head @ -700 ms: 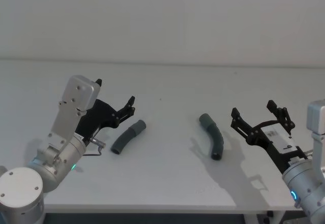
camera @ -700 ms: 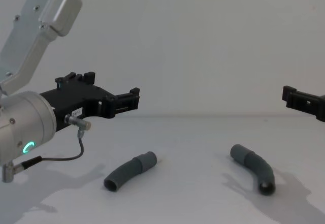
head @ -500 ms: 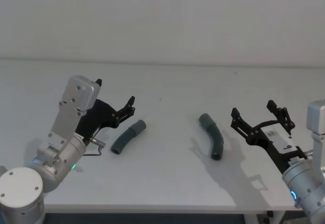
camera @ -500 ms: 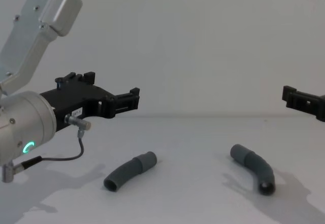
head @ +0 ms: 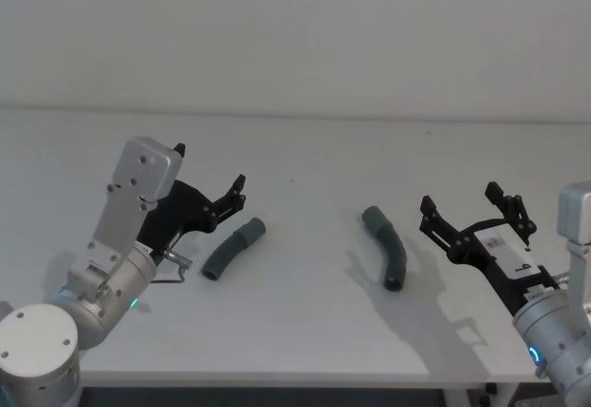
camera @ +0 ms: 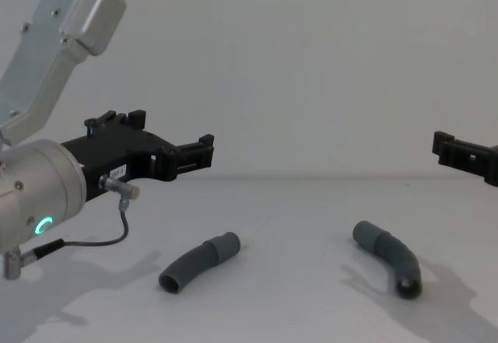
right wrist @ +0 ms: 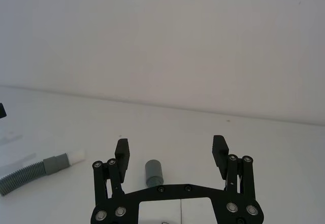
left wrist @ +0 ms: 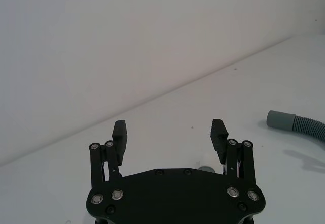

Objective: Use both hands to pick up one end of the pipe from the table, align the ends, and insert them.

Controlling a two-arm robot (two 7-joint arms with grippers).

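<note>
Two dark grey curved pieces of the pipe lie apart on the white table (head: 305, 333). The left piece (head: 234, 248) (camera: 198, 261) lies just right of my left gripper (head: 210, 167) (camera: 167, 133) (left wrist: 169, 130), which hovers above the table, open and holding nothing. The right piece (head: 386, 245) (camera: 389, 253) lies left of my right gripper (head: 460, 197) (camera: 459, 152) (right wrist: 170, 148), also open and off the table. In the right wrist view, a grey cuff (right wrist: 153, 172) shows between the fingers, farther off. The left piece (right wrist: 40, 170) carries a grey cuff (right wrist: 77, 156).
A plain white wall stands behind the table. A thin grey cable (head: 166, 273) loops from my left wrist close to the left piece. Bare table lies between the two pieces and toward the back edge.
</note>
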